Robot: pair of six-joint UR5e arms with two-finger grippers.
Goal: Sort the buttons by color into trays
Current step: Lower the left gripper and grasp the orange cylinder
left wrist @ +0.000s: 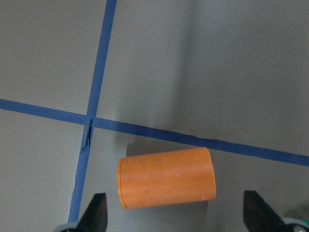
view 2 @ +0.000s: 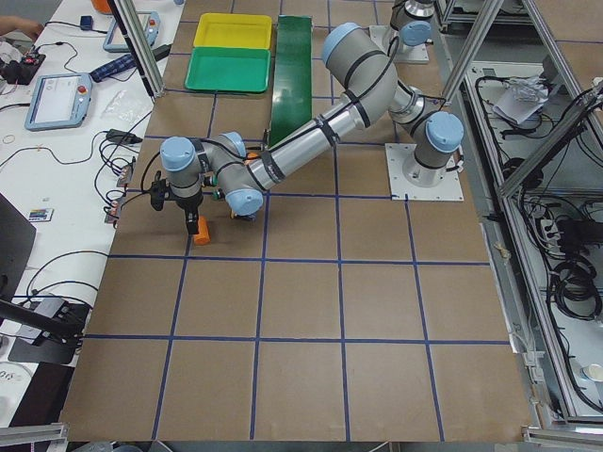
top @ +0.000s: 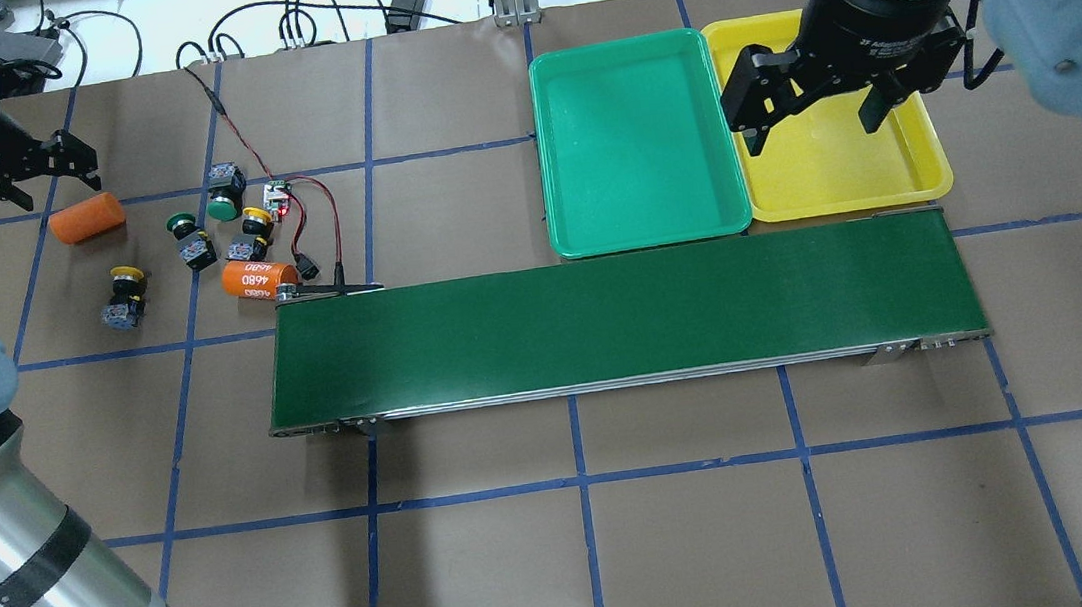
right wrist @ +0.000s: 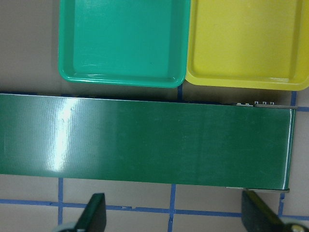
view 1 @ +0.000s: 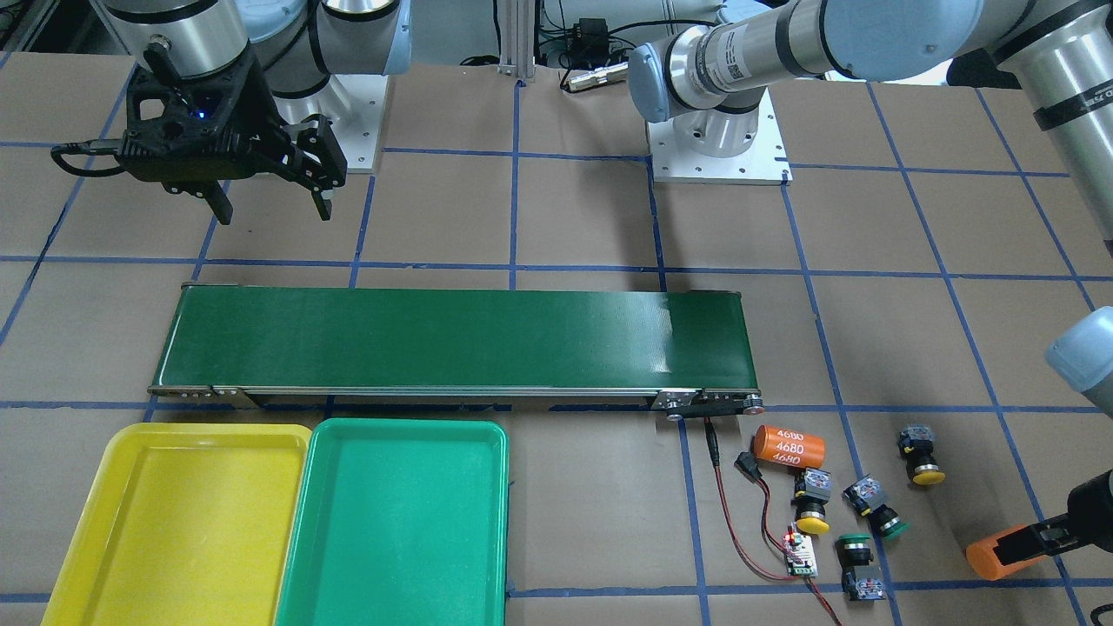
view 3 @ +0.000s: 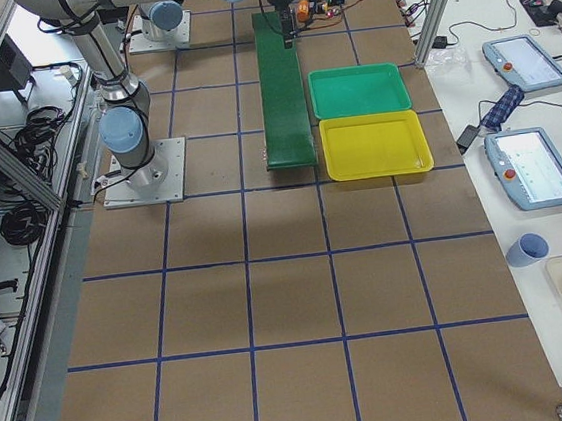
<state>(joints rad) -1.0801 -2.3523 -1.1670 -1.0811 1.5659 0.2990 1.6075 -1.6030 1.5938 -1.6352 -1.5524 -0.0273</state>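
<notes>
Four buttons lie on the table near the belt's end: two yellow-capped (view 1: 924, 458) (view 1: 813, 506) and two green-capped (view 1: 876, 508) (view 1: 856, 563). In the overhead view they show as yellow (top: 124, 293) (top: 252, 231) and green (top: 188, 236) (top: 224, 192). The yellow tray (view 1: 174, 522) and the green tray (view 1: 391, 522) stand side by side, both bare inside. My left gripper (left wrist: 176, 215) is open above a plain orange cylinder (left wrist: 165, 178), not touching any button. Open as well, my right gripper (top: 814, 129) hangs high over the belt, with nothing between its fingers.
A long dark-green conveyor belt (top: 624, 325) runs across the middle of the table. An orange cylinder marked 4680 (view 1: 787, 445) and a small circuit board (view 1: 800, 556) with red wires lie among the buttons. Cables crowd the table's far edge.
</notes>
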